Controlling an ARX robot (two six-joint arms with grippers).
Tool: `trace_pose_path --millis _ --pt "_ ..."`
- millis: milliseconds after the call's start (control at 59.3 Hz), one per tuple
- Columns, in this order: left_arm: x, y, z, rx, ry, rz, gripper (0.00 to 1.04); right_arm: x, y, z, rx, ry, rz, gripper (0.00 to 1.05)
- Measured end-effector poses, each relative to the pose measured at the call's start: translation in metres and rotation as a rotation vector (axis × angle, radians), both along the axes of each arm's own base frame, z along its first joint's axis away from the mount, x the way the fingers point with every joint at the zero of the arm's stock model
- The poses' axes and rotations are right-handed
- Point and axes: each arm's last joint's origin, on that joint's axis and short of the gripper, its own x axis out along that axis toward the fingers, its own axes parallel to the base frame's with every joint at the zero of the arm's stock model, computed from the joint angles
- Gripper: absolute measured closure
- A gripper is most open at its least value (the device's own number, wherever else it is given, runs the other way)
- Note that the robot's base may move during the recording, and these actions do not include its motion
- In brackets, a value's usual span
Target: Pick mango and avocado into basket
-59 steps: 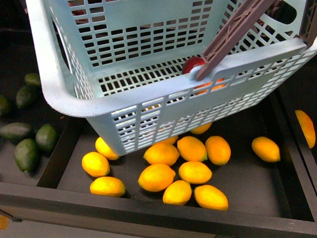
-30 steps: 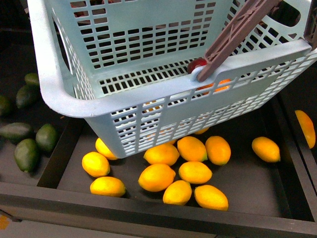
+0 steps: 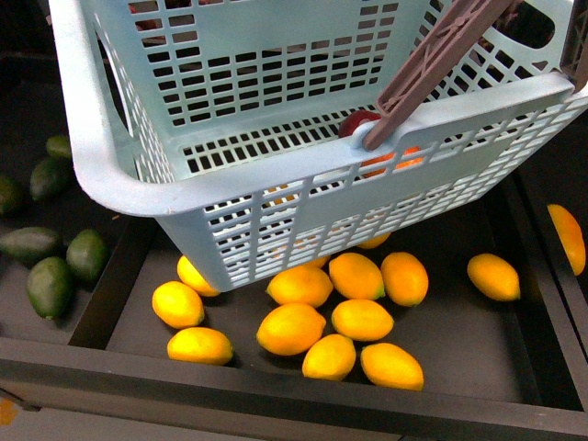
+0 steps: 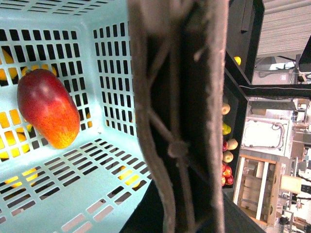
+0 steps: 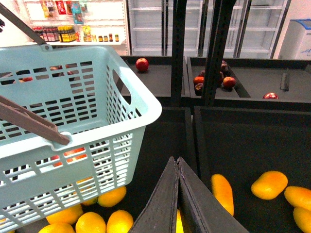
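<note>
Turquoise basket (image 3: 110,184), mango (image 4: 48,107) inside, hangs beside my right end effector (image 5: 177,162), fingers together; left end effector's grip I cannot tell.

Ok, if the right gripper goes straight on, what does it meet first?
Likely the dark divider between the trays, though depth is unclear; the right gripper points beside the basket.

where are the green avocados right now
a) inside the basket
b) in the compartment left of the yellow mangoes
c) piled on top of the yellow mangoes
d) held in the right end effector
b: the avocados lie in the dark compartment left of the yellow mangoes, outside the basket, where only the mango shows.
</note>
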Motion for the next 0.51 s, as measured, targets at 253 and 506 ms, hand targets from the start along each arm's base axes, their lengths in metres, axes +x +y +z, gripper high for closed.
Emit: trace_pose_path --millis 253,506 --pt "0.0 0.0 0.0 0.0 0.0 0.0 0.99 -0.01 0.0 0.004 0.0 -0.015 0.0 1.02" --pt "0.0 0.0 0.0 0.0 0.0 0.001 0.99 -0.017 0.0 0.005 0.0 -0.019 0.0 1.02"
